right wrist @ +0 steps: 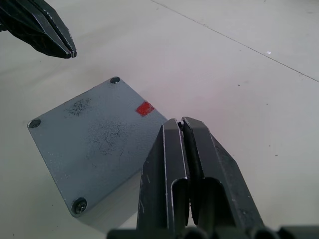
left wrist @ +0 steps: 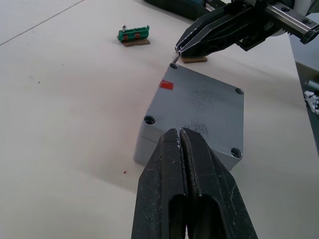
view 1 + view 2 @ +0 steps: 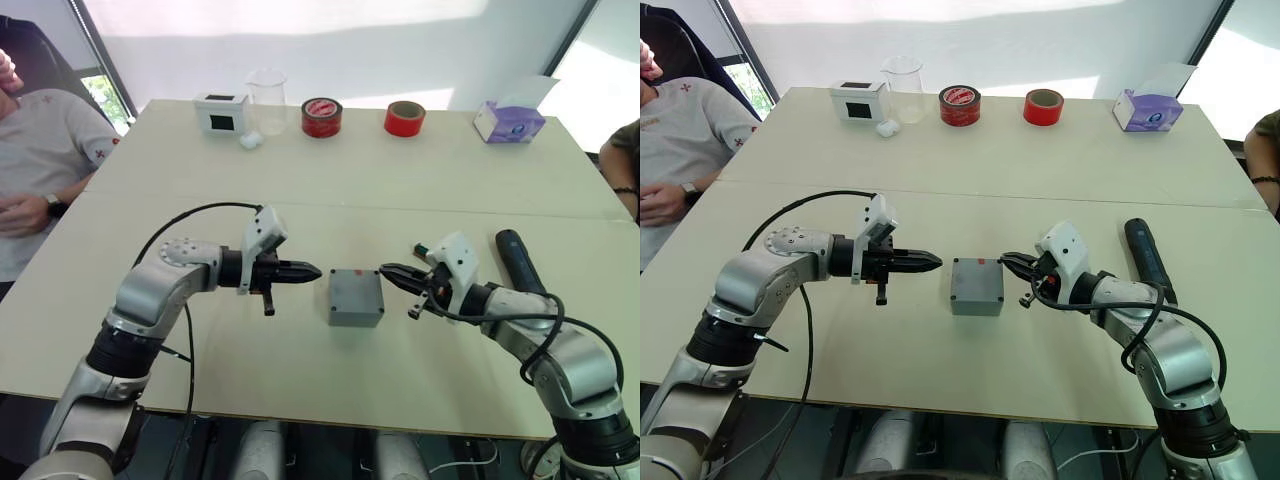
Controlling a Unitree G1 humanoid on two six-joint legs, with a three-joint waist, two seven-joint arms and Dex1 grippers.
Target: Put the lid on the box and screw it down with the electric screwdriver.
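In the head view we see the box (image 3: 356, 297) mid-table toward the near edge, lid (image 3: 355, 285) already seated, between our left gripper (image 3: 312, 271) and right gripper (image 3: 388, 272), both pinched closed, the left holding nothing, the right a small screw. The electric screwdriver (image 3: 520, 262) lies toward the table's right edge, long axis near-to-far, just beyond our right arm, the nearer one. In the left wrist view, the lid's corner holes show screw heads.
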